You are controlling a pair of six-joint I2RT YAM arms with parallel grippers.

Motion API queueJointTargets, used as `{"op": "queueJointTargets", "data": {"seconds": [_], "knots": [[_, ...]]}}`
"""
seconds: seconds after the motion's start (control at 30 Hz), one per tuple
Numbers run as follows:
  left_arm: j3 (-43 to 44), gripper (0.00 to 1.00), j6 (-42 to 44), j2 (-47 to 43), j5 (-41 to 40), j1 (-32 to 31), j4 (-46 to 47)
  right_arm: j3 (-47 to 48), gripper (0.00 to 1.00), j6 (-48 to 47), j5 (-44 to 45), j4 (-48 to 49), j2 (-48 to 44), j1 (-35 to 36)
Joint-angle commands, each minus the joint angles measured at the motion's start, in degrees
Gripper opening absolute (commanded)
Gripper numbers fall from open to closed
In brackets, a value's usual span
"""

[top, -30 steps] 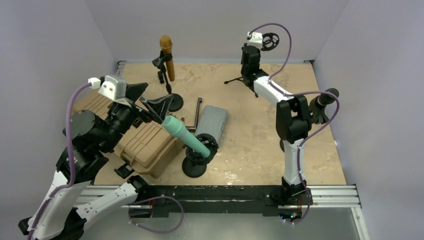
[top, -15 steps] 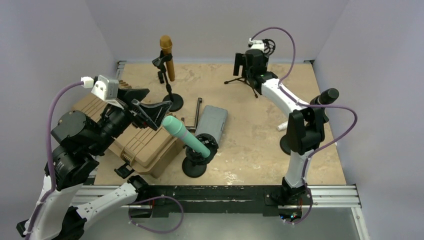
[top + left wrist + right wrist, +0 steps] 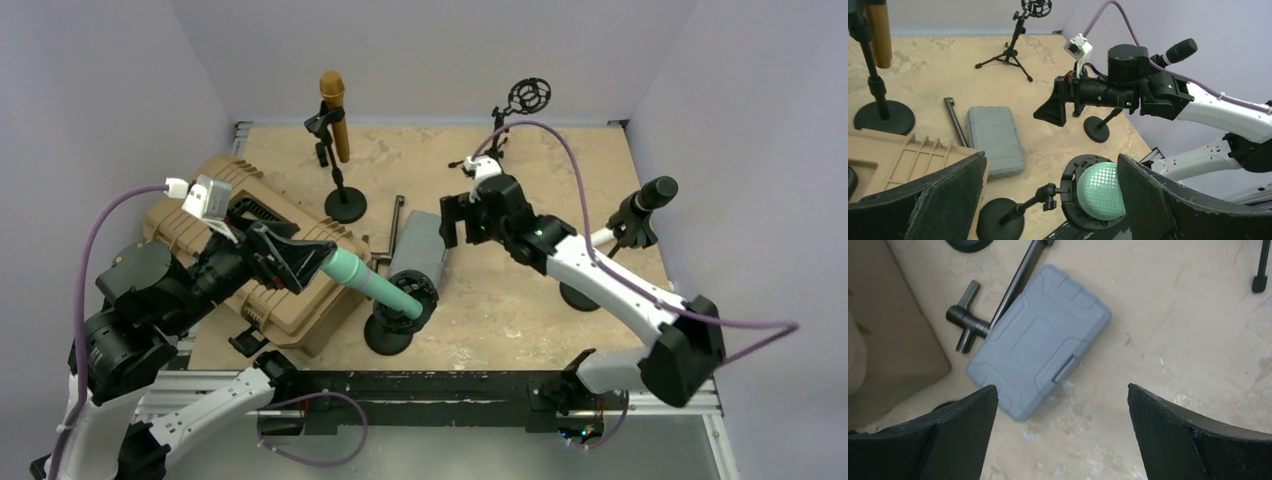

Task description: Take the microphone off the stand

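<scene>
My left fingers (image 3: 1168, 205) are spread just short of the teal microphone (image 3: 365, 280), lower centre, which sits clipped in its stand (image 3: 389, 336). My right fingers (image 3: 1193, 440) hang spread over the grey case (image 3: 1040, 365), uncommitted.

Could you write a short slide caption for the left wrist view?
Left arm's open fingers point toward the teal microphone, seated in its stand.
</scene>
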Motion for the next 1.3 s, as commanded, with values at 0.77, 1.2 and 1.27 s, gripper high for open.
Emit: {"op": "queueJointTargets", "data": {"seconds": [0.77, 1.2, 1.27], "knots": [[6.5, 1.00, 3.4, 6.8, -0.8, 0.2, -1.5, 21.6, 0.98, -12.4, -19.8, -7.4, -12.6, 20.2], [9.2, 1.00, 6.6, 7.5, -0.5, 0.2, 0.5, 20.3, 0.97, -5.6, -13.0, -3.8, -10.9, 29.2], [11.6, 1.00, 7.8, 8.4, -0.9, 0.2, 0.1, 19.7, 0.96, -4.7, -11.5, -3.0, -10.4, 29.8]]}}
